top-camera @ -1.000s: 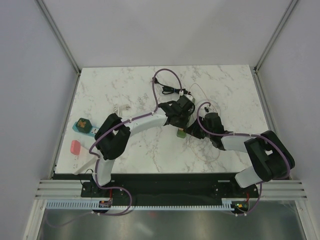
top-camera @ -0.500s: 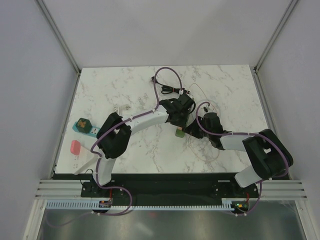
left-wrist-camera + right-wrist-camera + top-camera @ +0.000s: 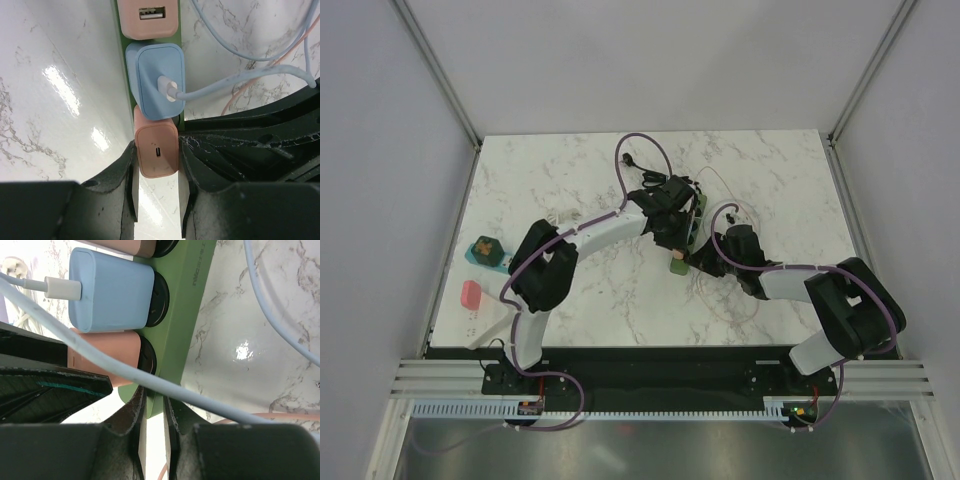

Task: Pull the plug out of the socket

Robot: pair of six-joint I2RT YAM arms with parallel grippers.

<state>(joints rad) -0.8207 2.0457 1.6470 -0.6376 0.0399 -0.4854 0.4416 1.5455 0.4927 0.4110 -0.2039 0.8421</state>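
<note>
pink plug (image 3: pixel 156 150) sits squeezed between your left claw's (image 3: pixel 157 167) jaws, seated in the end socket of the green strip (image 3: pixel 186 315). your right claw (image 3: pixel 152 410) is pinched on the strip's near end, likely to anchor it while you pull.

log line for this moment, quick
left tool: shut on pink plug | right tool: shut on green power strip | pink plug: in socket

CLEARANCE: TIGHT; OPEN AT FRAME LEFT
Blue adapter (image 3: pixel 156 80) adj. to pink plug (image 3: pixel 157 150), upper side; cables (image 3: pixel 260 75) cross upper rt; right gripper (image 3: pixel 154 401) clamps power strip (image 3: pixel 185 315) end. Free room: bare tabletop (image 3: pixel 50 100), left.
</note>
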